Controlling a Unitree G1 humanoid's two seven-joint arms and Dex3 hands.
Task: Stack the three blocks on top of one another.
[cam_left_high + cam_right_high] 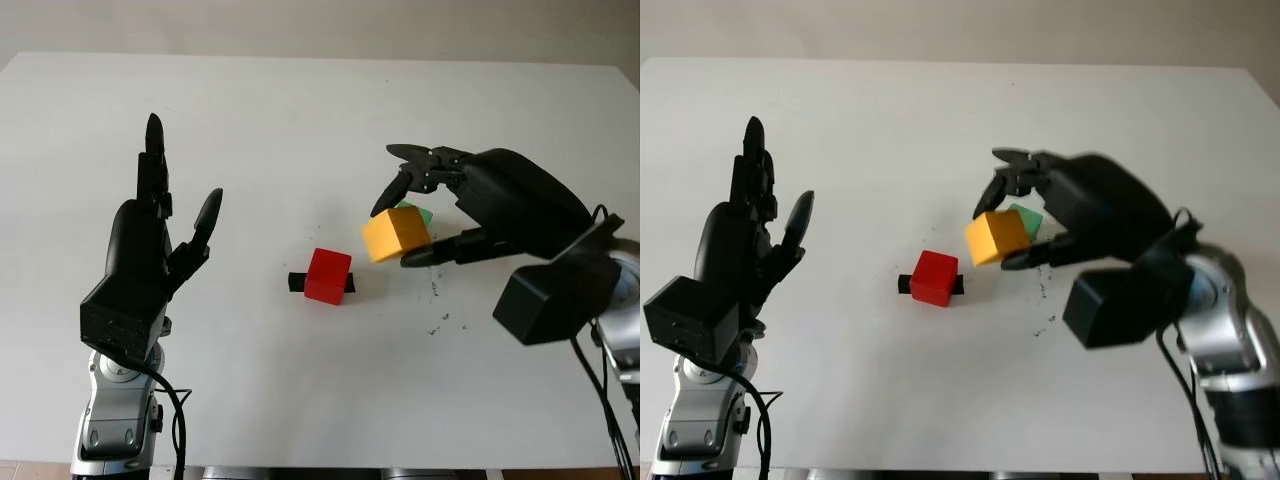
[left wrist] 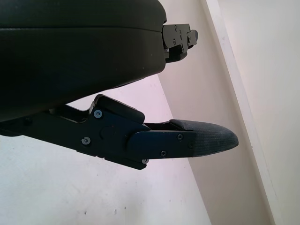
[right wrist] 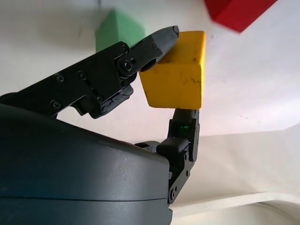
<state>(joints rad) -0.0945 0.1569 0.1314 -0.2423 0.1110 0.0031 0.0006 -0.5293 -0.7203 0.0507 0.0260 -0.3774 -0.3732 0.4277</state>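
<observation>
My right hand (image 1: pixel 415 205) has its fingers pinched around the yellow block (image 1: pixel 396 233), one fingertip (image 3: pixel 165 36) on an upper edge and another under it, and I hold it tilted and lifted off the white table (image 1: pixel 300 110). The green block (image 1: pixel 418 214) sits on the table just behind the yellow one, mostly hidden by it. The red block (image 1: pixel 327 275) rests on a short black strip (image 1: pixel 297 281) near the table's middle, a little apart from the yellow block. My left hand (image 1: pixel 160 235) is open, raised upright over the left side of the table, holding nothing
</observation>
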